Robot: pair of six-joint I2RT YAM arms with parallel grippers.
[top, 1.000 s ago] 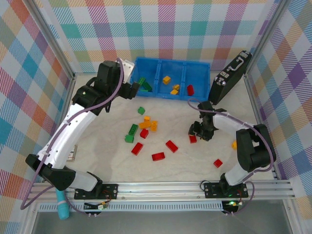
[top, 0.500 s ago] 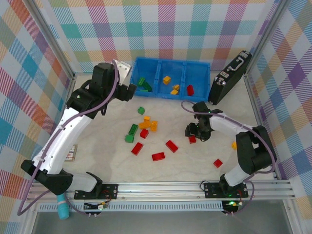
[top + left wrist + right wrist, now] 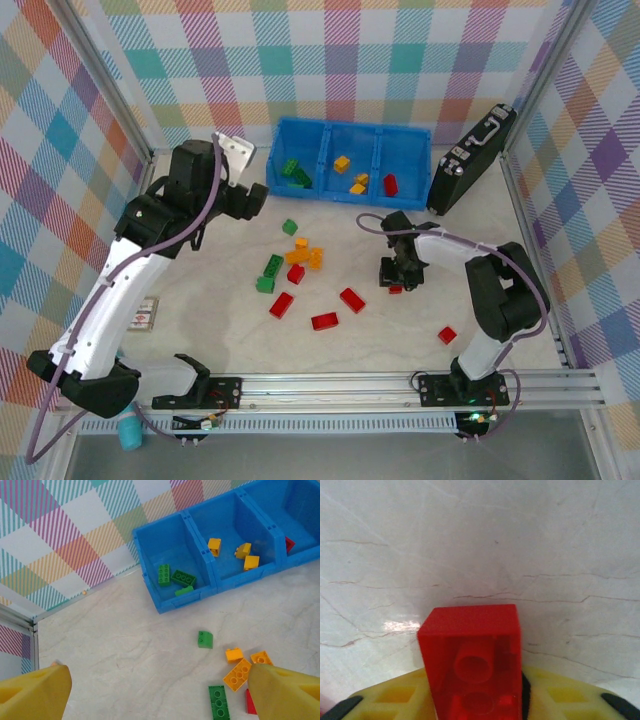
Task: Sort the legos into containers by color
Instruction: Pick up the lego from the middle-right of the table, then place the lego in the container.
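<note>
Sorting stood barely begun: few legos lay in the containers, most on the surface. Your right tool gripped a red lego; your left tool gaped wide, empty.

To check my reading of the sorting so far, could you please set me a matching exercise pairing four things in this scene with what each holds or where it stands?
Things:
1. left compartment
2. middle compartment
3. right fingers
4. black case

States:
A. grip a red brick
B. stands right of the blue tray
C. holds green bricks
D. holds yellow-orange bricks

Pairs: 1-C; 2-D; 3-A; 4-B
</note>
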